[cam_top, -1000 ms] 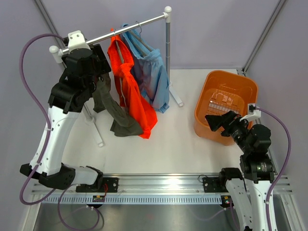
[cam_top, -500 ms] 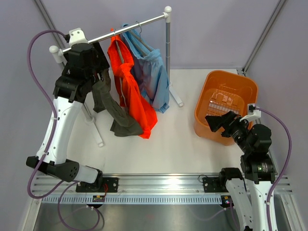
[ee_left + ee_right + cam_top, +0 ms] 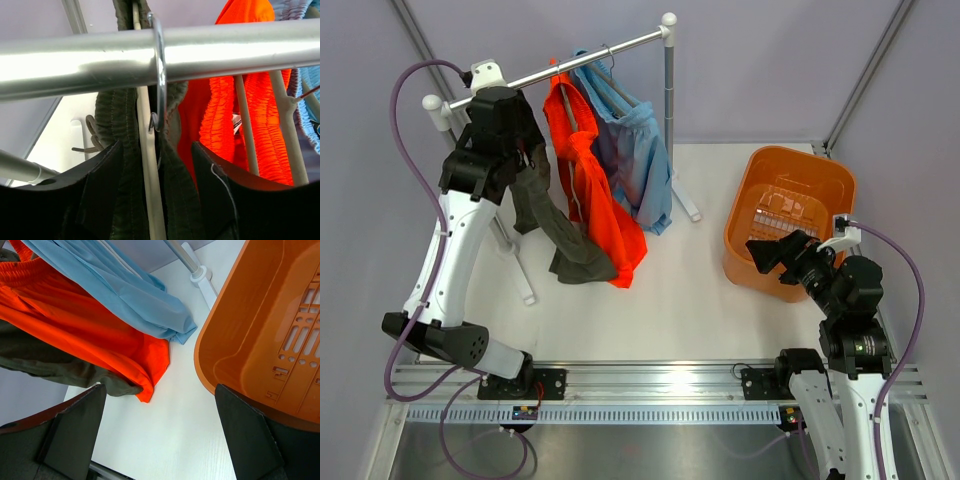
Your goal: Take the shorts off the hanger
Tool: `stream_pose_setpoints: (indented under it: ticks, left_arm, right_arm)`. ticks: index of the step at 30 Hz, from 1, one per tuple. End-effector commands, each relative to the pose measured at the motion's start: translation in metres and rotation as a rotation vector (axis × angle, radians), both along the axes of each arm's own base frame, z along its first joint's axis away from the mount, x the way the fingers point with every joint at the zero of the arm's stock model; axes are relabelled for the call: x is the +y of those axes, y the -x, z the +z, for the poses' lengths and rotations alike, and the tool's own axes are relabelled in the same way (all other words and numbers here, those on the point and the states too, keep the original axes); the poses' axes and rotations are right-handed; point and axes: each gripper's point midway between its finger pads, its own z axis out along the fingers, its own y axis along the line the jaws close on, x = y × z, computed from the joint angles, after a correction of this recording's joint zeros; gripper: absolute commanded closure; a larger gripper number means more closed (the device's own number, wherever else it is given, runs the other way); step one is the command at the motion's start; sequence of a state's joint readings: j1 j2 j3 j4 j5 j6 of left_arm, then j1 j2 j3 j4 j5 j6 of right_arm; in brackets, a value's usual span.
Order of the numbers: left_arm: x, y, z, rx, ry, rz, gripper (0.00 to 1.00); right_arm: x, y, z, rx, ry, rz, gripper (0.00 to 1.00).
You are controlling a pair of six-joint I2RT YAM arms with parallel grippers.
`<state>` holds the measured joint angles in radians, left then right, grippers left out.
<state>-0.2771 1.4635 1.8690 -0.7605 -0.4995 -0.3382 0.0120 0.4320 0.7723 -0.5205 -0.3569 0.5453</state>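
Observation:
Three shorts hang on hangers from a metal rail (image 3: 610, 50): dark olive-green shorts (image 3: 563, 240) on the left, bright orange shorts (image 3: 592, 190) in the middle, light blue shorts (image 3: 642, 165) on the right. My left gripper (image 3: 525, 152) is up at the rail, open. In the left wrist view (image 3: 157, 152) its fingers straddle the olive waistband (image 3: 117, 145) and the white hanger (image 3: 148, 170), just below the hanger's metal hook (image 3: 160, 75). My right gripper (image 3: 767, 252) is open and empty, well above the table beside the basket; its wrist view (image 3: 160, 390) looks across the table at the hanging hems.
An orange plastic basket (image 3: 832, 172) stands at the right, close to my right gripper. The rack's upright post (image 3: 669, 110) and white foot (image 3: 685, 200) stand behind the blue shorts. A second rack leg (image 3: 515, 262) reaches down at the left.
My left arm has swung its wrist down and a little to the right, closer to the rail and the olive shorts' hanger. The right arm has not moved.

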Motion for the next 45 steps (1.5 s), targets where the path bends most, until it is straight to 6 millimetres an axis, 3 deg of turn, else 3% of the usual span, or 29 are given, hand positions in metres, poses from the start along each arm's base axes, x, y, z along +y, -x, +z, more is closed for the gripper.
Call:
stream_pose_setpoints:
  ticks: [1, 4, 13, 17, 21, 26, 28, 34, 45]
  left_arm:
    - [0.001, -0.008, 0.007, -0.041, 0.022, 0.001, 0.45]
    - [0.003, -0.01, 0.003, -0.029, 0.024, 0.004, 0.55]
    - [0.002, -0.013, -0.003, -0.011, 0.03, -0.007, 0.99]
    - [0.005, -0.008, 0.011, -0.035, 0.016, -0.008, 1.0]
    - [0.008, 0.004, 0.039, -0.092, 0.011, -0.02, 1.0]
    - [0.012, 0.031, 0.079, -0.182, 0.025, -0.04, 1.0]
    - [0.013, 0.039, 0.083, -0.181, 0.024, -0.049, 1.0]
    - [0.014, 0.061, 0.071, -0.157, 0.004, -0.083, 1.0]
    - [-0.01, 0.101, 0.051, -0.115, 0.054, -0.271, 1.0]
  right_arm:
    - [-0.003, -0.003, 0.002, -0.017, 0.019, -0.01, 0.0]
    - [-0.003, -0.004, -0.001, -0.013, 0.02, -0.008, 0.0]
    - [-0.002, -0.003, -0.004, -0.005, 0.018, -0.005, 0.01]
    - [-0.002, -0.003, -0.007, -0.001, 0.022, -0.006, 0.01]
    - [-0.002, -0.004, -0.01, 0.003, 0.02, -0.003, 0.01]
    - [0.0, -0.005, -0.011, -0.001, 0.012, 0.005, 0.0]
    - [0.0, -0.006, -0.011, -0.001, 0.01, 0.007, 0.01]
    - [0.001, -0.009, -0.011, -0.006, 0.004, 0.011, 0.01]
    - [0.004, -0.013, -0.013, -0.012, 0.005, 0.033, 0.01]
